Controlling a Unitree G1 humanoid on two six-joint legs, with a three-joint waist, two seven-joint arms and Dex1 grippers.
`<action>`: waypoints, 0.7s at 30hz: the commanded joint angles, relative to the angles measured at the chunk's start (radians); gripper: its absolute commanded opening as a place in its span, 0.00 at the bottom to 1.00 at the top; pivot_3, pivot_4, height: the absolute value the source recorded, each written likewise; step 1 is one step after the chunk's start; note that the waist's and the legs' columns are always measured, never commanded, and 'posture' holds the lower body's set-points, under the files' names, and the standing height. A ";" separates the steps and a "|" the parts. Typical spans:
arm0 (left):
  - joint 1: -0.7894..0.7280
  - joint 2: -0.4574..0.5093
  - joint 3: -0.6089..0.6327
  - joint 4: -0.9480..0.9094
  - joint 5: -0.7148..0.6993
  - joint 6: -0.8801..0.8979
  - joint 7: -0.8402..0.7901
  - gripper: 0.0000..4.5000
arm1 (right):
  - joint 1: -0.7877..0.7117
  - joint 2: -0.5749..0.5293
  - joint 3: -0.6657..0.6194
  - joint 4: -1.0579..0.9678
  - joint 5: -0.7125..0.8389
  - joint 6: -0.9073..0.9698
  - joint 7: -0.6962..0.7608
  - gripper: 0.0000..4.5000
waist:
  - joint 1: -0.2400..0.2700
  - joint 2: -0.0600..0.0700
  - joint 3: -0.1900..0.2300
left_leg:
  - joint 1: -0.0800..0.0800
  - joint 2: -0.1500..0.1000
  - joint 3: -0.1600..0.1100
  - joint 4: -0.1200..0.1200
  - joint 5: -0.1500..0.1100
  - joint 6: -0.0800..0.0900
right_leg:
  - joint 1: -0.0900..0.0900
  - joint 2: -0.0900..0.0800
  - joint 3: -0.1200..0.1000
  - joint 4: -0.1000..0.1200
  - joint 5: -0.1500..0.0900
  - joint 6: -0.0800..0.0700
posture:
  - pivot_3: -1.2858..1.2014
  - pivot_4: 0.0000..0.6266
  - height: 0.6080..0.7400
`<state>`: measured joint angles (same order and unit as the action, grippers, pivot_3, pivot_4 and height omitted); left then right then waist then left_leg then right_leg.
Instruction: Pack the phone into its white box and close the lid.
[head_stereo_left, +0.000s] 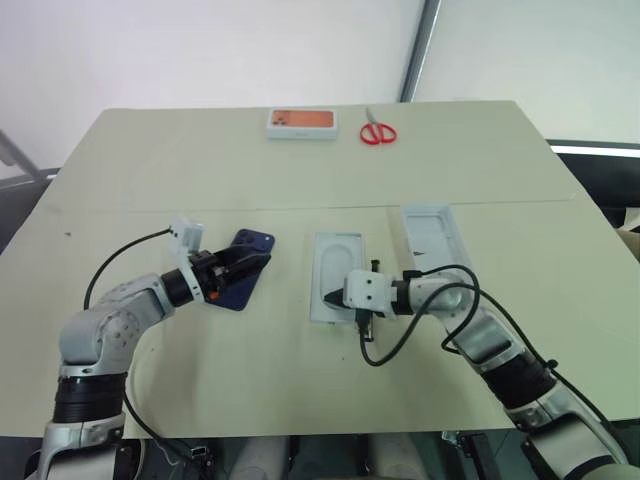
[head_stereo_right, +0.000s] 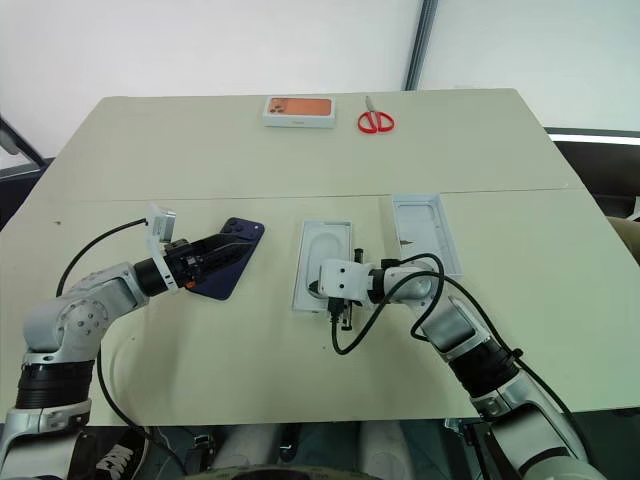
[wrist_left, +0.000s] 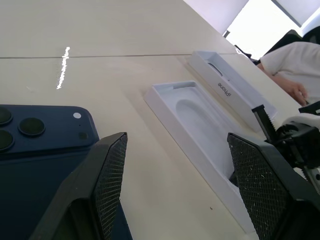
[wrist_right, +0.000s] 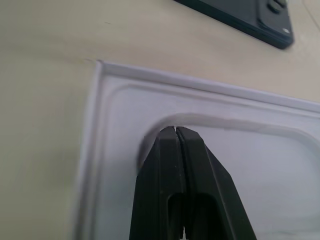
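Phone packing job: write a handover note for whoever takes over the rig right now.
Left claw: open, by the phone, not gripping it.
Right claw: shut, tips in the oval recess of the white insert mid-table.
Phone: back up on the table, to the robot's left of the insert.
Lid: open side up, on the insert's other side.
Done: nothing packed.
Left: pack the phone, close the lid.
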<state>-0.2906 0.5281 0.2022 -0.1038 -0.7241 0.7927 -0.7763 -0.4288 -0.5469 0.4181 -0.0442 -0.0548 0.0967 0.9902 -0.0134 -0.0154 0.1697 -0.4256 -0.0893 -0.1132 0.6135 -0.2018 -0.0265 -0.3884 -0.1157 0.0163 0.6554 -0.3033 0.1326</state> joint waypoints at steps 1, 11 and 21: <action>-0.022 0.002 -0.007 -0.017 0.007 -0.025 -0.003 0.76 | 0.020 -0.034 -0.024 -0.029 0.030 -0.048 0.046 0.01 | 0.001 0.000 0.000 | 0.000 0.000 0.000 0.000 0.000 0.000 | 0.000 0.000 0.000 0.000 0.000 0.000 | 0.52 0.24 1.00; -0.035 -0.012 -0.034 -0.003 0.020 -0.030 -0.004 0.76 | 0.014 -0.077 -0.061 0.003 0.057 -0.156 0.090 0.01 | 0.000 0.000 0.000 | 0.000 0.000 0.000 0.000 0.000 0.000 | 0.000 0.000 0.000 0.000 0.000 0.000 | 0.52 0.24 1.00; -0.031 0.058 0.000 0.030 0.002 0.030 -0.041 0.76 | -0.054 0.024 -0.139 -0.016 0.143 -0.055 0.019 0.01 | -0.004 0.000 0.000 | 0.000 0.001 0.000 0.000 0.000 0.000 | -0.001 0.001 0.001 0.000 0.000 0.000 | 0.52 0.24 1.00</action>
<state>-0.3121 0.5602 0.1723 -0.0748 -0.7077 0.8184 -0.7965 -0.4509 -0.5455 0.3201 -0.0082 0.0374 -0.0025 1.0320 -0.0179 -0.0154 0.1697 -0.4259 -0.0882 -0.1131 0.6131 -0.2017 -0.0268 -0.3894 -0.1142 0.0169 0.6559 -0.3033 0.1326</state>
